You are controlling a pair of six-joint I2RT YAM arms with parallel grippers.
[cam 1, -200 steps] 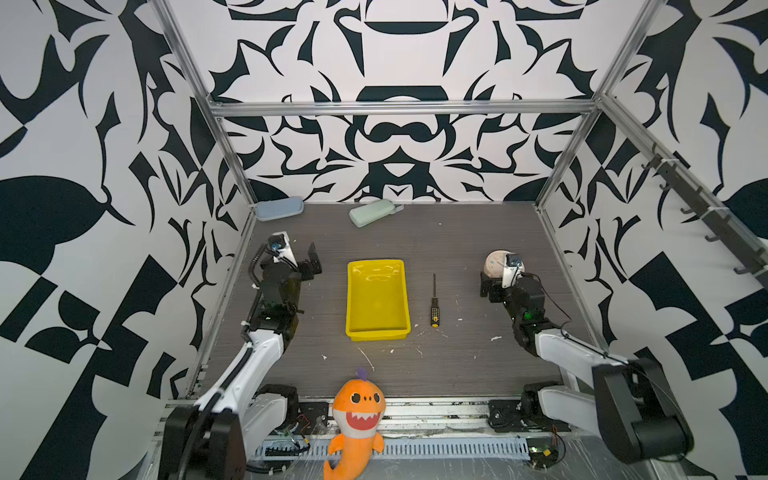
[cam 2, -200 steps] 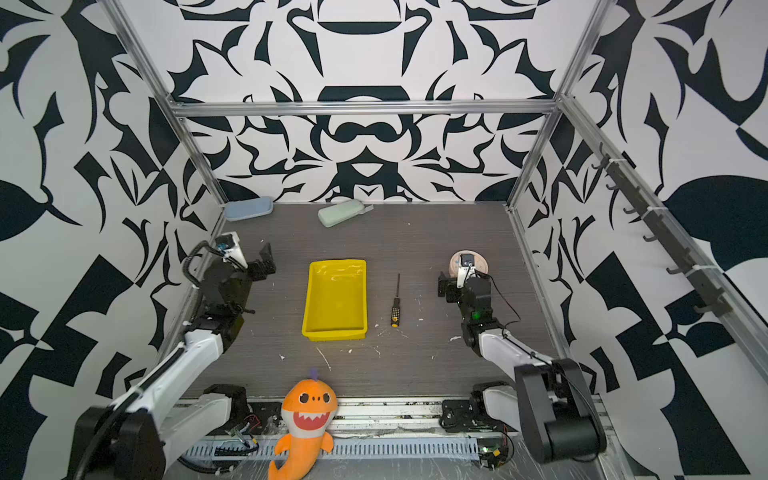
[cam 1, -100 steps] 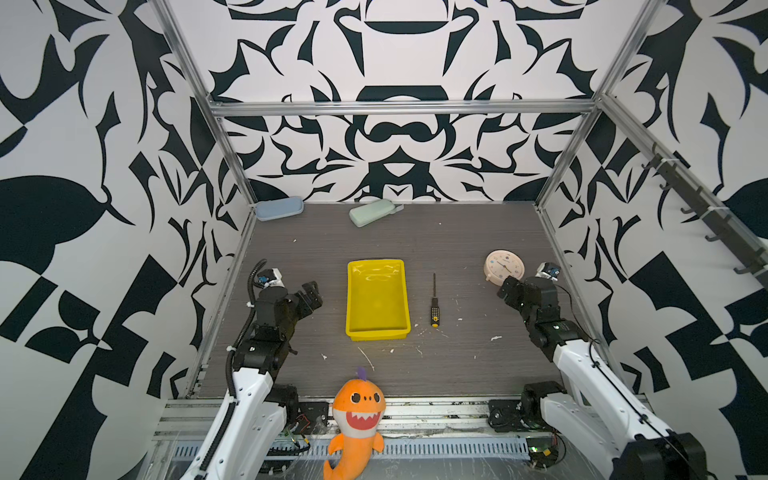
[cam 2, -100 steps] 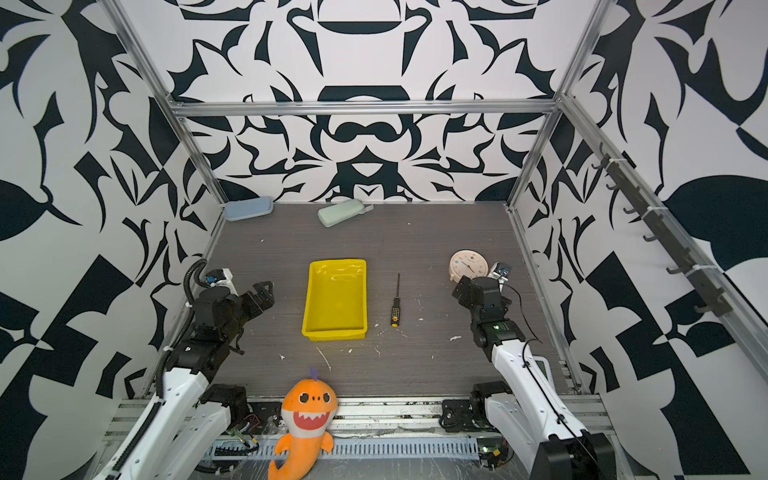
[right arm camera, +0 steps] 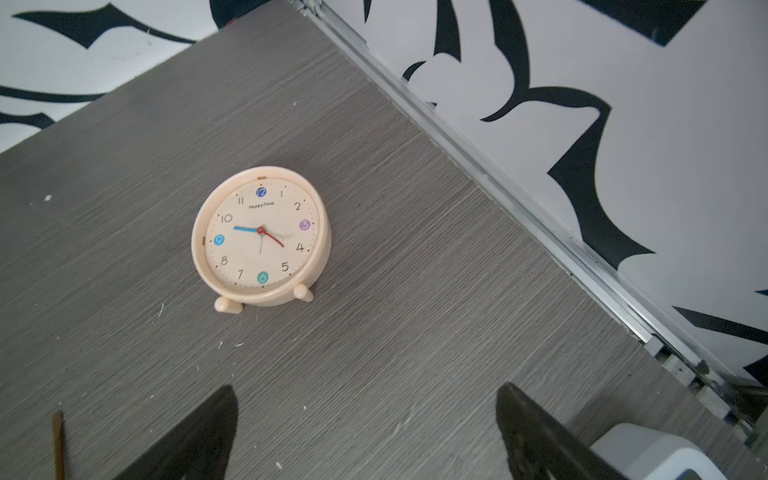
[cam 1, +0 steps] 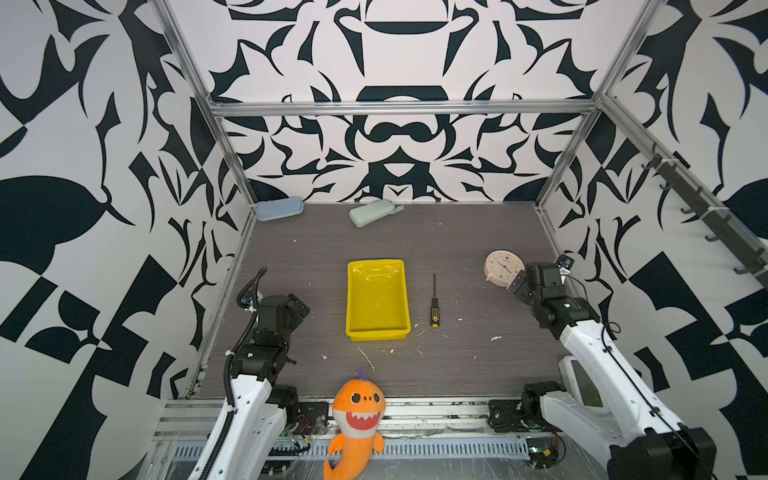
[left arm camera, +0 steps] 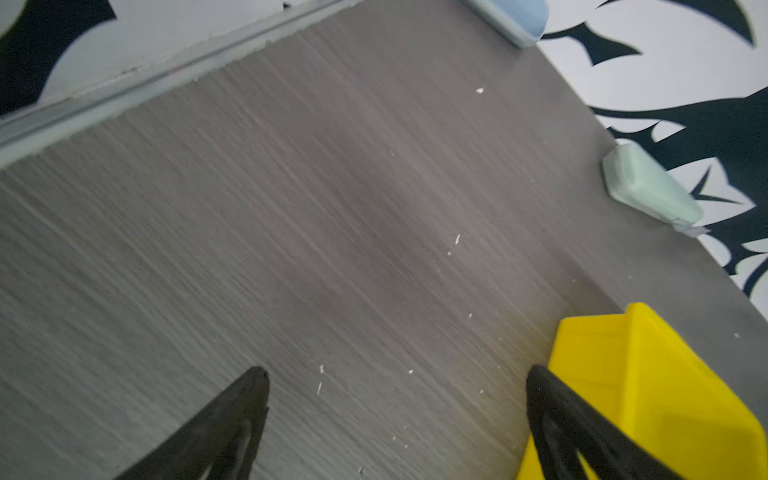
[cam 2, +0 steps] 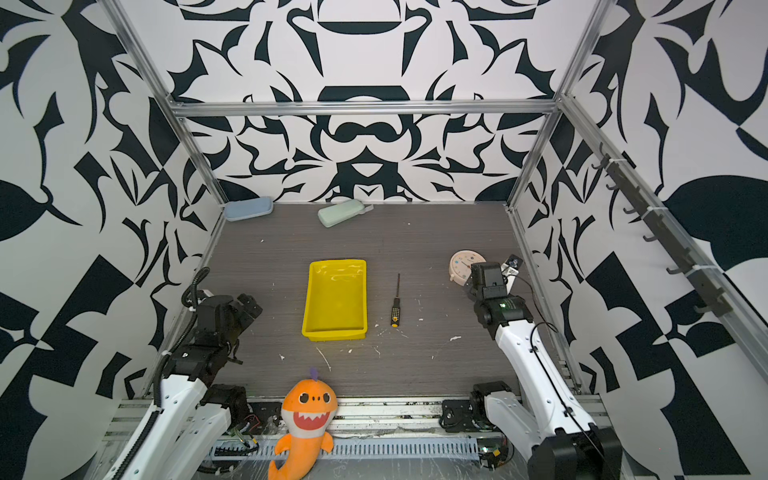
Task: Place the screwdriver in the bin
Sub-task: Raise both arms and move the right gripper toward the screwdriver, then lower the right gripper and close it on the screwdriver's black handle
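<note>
Not begun: slim, black-handled metal screwdriver (cam 1: 434, 305) lying on grey tabletop (cam 1: 457, 232) beside empty bright yellow plastic bin (cam 1: 376, 262); left end effector (left arm camera: 397, 374), right end effector (right arm camera: 365, 390) released, empty.

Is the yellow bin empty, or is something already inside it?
Empty. In both top views the bin shows only its bare glossy floor; the screwdriver lies on the table beside it, not touching.

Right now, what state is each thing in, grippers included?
screwdriver, lying flat on the table right of the bin, ungripped
bin, upright, empty
left gripper, open, holding nothing
right gripper, open, holding nothing
clock, face showing, nothing touching it
blue case, lying at the table's far edge
green case, lying at the table's far edge
</note>
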